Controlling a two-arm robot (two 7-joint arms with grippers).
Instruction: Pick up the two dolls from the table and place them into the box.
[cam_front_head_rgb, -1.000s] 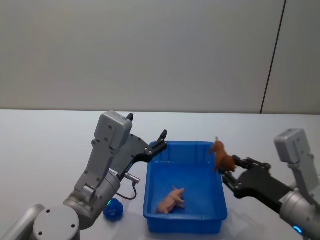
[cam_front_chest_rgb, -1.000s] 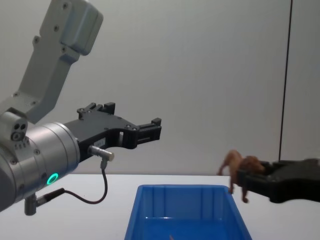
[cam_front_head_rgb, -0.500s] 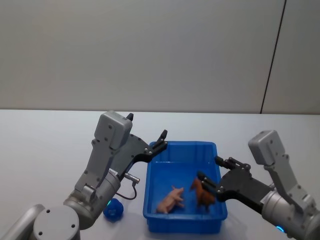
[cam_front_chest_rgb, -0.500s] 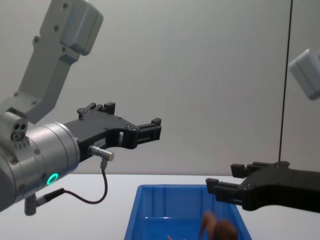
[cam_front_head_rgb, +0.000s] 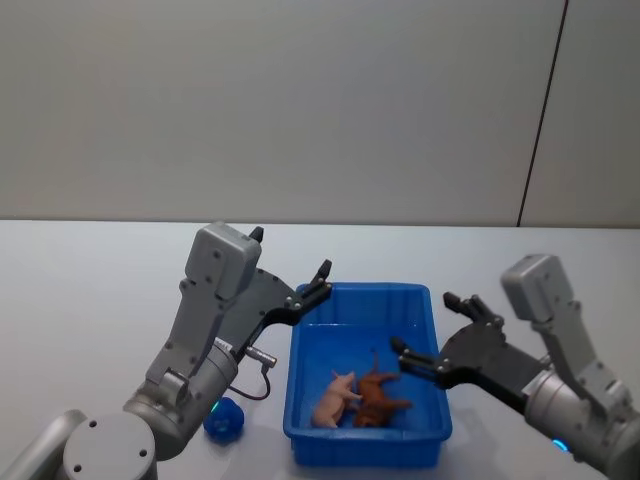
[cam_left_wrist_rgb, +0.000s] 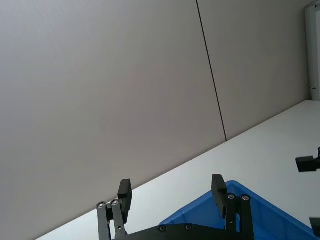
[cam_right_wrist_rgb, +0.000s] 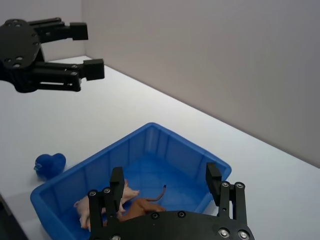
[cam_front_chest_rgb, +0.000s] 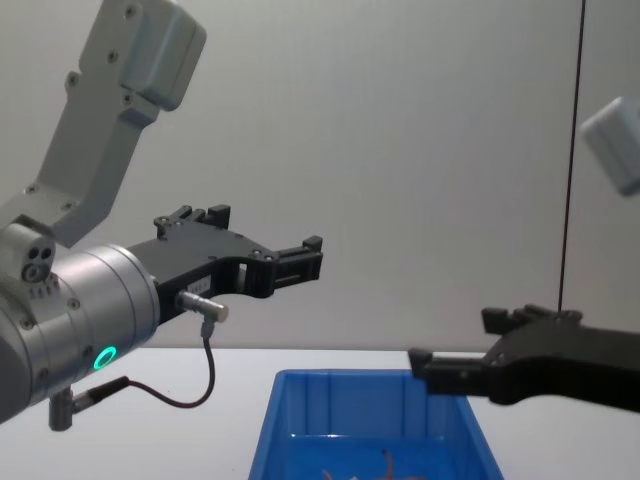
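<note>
Right end effector (cam_front_head_rgb: 425, 330) hangs open and empty over the right rim of the box (cam_front_head_rgb: 365, 445). Pink doll (cam_front_head_rgb: 335, 398) and a brown animal figure (cam_front_head_rgb: 380, 397) lie inside. Left end effector (cam_front_head_rgb: 312, 285), open too, hovers centre-left. Blue doll (cam_front_head_rgb: 225, 420) lies on the bench (cam_front_head_rgb: 80, 290) at lower left, not one to pick.
</note>
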